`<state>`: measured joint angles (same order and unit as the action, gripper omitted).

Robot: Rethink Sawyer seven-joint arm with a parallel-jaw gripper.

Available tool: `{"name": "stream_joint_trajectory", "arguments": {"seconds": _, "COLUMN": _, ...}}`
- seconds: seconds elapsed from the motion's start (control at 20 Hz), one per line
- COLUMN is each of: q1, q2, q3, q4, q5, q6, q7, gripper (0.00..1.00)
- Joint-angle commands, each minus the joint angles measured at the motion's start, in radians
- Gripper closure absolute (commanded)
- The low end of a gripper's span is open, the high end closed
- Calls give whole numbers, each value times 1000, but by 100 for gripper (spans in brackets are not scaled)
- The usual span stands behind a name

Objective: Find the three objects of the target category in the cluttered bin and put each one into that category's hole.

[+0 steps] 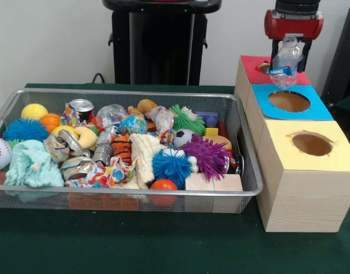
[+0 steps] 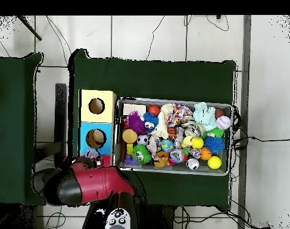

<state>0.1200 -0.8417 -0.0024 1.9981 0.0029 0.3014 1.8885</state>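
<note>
One wire-mesh bin point(image 1: 252, 188) holds the clutter. Three boxes stand beside it, one hole each: red-topped point(image 1: 250, 67), blue-topped point(image 1: 318, 108), yellow-topped point(image 1: 340, 149). Countable in the bin: five spiky balls, namely two blue point(image 1: 171, 166) point(image 1: 25, 130), one purple point(image 1: 208, 154), two green point(image 1: 187, 120). One plastic bottle point(image 1: 287, 61) hangs above the boxes.

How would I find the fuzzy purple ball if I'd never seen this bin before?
Start at the big wire mesh bin and go to the end nearest the three boxes. The spiky purple ball sits there, just behind a wooden block and beside a spiky blue ball. It is the only purple spiky one; the others are blue or green.
</note>
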Motion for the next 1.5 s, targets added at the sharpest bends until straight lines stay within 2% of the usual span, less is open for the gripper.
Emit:
{"name": "stream_joint_trajectory", "arguments": {"seconds": 0.05, "q1": -24, "q2": 50, "q3": 25, "q4": -52, "q5": -26, "q6": 2, "q7": 93, "gripper": 0}}
{"name": "stream_joint_trajectory", "arguments": {"seconds": 1.0, "q1": -31, "q2": 65, "q3": 41, "q4": -38, "q5": -19, "q6": -23, "q7": 101, "gripper": 0}}
{"name": "stream_joint_trajectory", "arguments": {"seconds": 1.5, "q1": -58, "q2": 120, "q3": 92, "q4": -24, "q5": -11, "q6": -98, "q7": 110, "gripper": 0}}
